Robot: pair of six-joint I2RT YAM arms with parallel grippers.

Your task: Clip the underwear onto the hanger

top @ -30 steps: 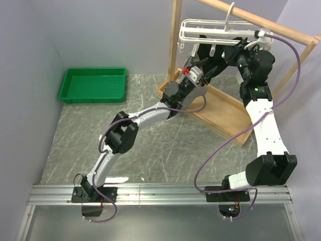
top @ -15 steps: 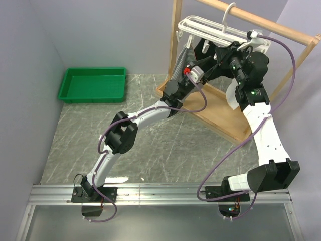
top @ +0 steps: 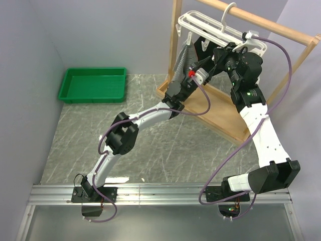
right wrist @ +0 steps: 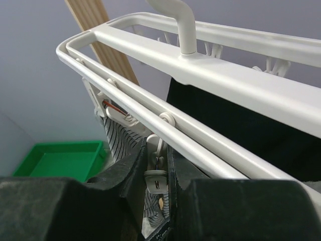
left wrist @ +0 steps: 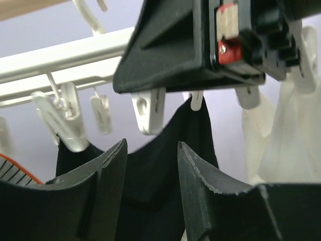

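Underwear (top: 183, 59) now hangs as a narrow pinstriped strip under the left end of the hanger (top: 223, 29), at the upper middle of the top view. A second ago it was bunched lower down at the left gripper (left wrist: 151, 155).

From big to small:
- one marble counter (top: 150, 150)
- one wooden rack (top: 220, 108) at upper right
- two arms, the left arm (top: 145, 115) and the right arm (top: 263, 130), both reaching up to the hanger
- one green tray (top: 93, 84) at upper left
- one hanger
- one black garment (left wrist: 200, 130) and one white cloth (left wrist: 281, 135) hanging from it
- one pair of underwear

The clips overlap too much for a sure count.

In that second the hanger has tipped from nearly level to a slant, and the right arm has swung left along it. The left gripper stands with its jaws apart and nothing between them, so it seems to have let the cloth go. One corner appears held by an end clip (right wrist: 108, 108), though the bite itself is hard to see. The right gripper (right wrist: 156, 165) is closed on a clip (right wrist: 155, 175) just under the frame's bars, with striped cloth off to its left. My reading is that one corner is done and the second is yet to be fed in.
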